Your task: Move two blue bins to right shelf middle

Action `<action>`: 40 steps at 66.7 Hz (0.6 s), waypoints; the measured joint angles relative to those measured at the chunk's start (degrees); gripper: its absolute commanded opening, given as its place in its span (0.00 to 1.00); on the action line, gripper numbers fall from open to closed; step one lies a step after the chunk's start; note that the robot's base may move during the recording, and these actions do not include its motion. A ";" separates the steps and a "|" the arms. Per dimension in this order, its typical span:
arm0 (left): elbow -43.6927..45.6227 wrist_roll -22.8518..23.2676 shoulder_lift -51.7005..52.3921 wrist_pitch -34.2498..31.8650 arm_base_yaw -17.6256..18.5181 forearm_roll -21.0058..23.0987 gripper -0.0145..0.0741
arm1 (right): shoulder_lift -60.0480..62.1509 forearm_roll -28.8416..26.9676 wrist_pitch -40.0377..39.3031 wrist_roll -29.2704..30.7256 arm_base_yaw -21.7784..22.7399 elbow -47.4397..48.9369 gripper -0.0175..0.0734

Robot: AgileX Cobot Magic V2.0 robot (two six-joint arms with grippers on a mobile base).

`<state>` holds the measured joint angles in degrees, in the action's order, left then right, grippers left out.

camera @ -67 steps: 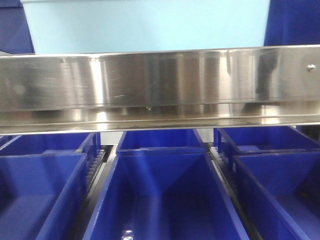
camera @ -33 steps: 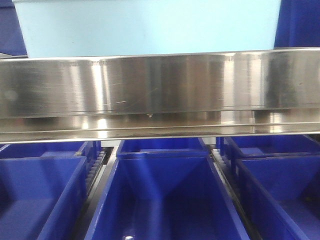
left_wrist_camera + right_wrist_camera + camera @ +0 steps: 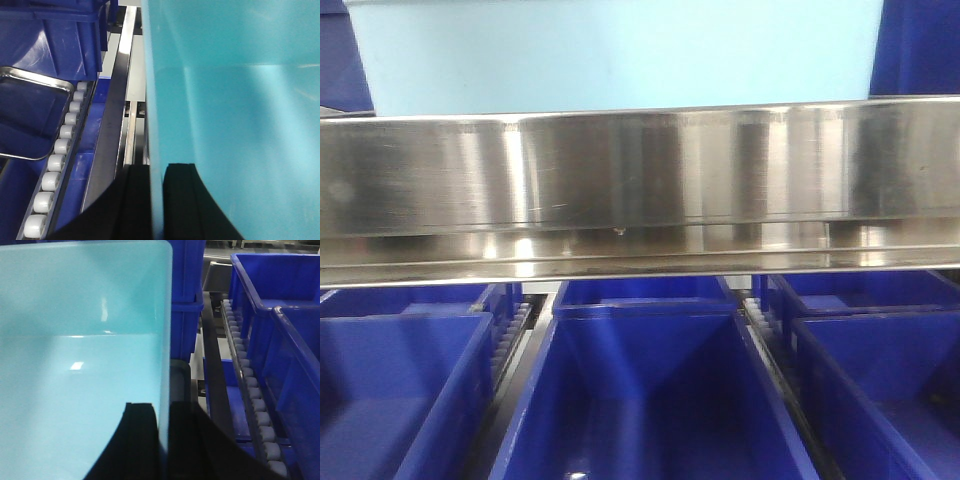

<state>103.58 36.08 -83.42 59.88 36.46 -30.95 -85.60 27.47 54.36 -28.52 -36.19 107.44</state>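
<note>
Above rail (image 3: 640,180): pale sky-blue bin (image 3: 620,50), spanning most of the front view's top edge; base hidden behind rail.
Rail: brushed steel, level, running the full width.
Below rail: dark bins (image 3: 650,390), deep blue, open-topped, side by side in three rows.
Left gripper (image 3: 156,175): black fingers clamped on bin's left wall, one inside, one outside, wall pinched between.
Right gripper (image 3: 162,410): clamped the same way on bin's right wall, one finger inside, one outside.
Bin interior: smooth, plain, glossy, with soft light reflections.
Left of bin, left wrist view: white rollers (image 3: 55,165) in a line, with dark bins beside and beyond them.
Right of bin, right wrist view: another roller line, more dark bins just beyond it.
</note>
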 measured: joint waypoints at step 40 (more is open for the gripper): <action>0.00 0.00 0.00 -1.51 0.00 -0.12 0.04 | 0.00 0.00 0.37 0.00 0.00 0.00 0.01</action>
<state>103.58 36.08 -83.42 58.37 36.46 -31.07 -85.60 27.47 54.73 -28.52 -36.19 107.44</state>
